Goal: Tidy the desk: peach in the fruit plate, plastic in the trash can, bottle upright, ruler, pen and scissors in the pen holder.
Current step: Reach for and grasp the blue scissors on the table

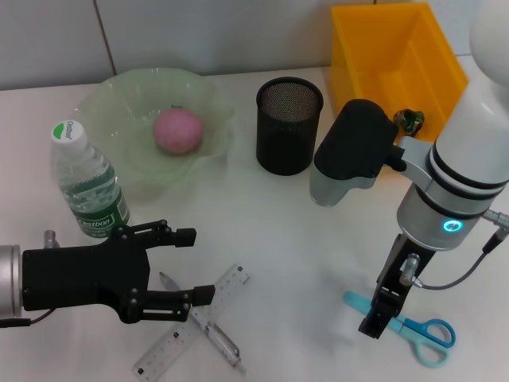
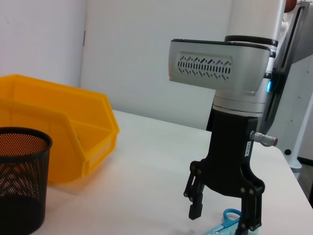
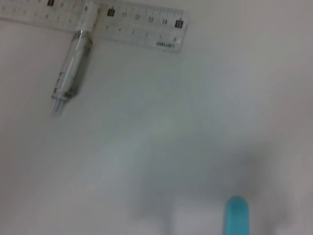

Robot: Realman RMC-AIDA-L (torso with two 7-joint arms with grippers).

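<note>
Right gripper [image 1: 380,317], jaws apart, hangs over the scissors [image 1: 413,326]; left gripper [image 1: 179,267], also spread, hovers above the crossed ruler [image 1: 191,330] and pen [image 1: 208,328]. Peach [image 1: 177,130] sits in the fruit plate [image 1: 111,103], bottle [image 1: 86,181] stands upright, and plastic [image 1: 411,119] appears already in the yellow bin [image 1: 398,48]. Stationery remains outside the empty pen holder [image 1: 289,126], whose approach looks unobstructed.

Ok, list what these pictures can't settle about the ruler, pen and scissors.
- ruler: head view, at most a bit of its edge is hidden by the left gripper.
- pen: head view, a part between its ends under the same gripper.
- scissors: head view, blades partly covered by the right gripper; right wrist view shows only a blurred blue tip, cut by the edge.
</note>
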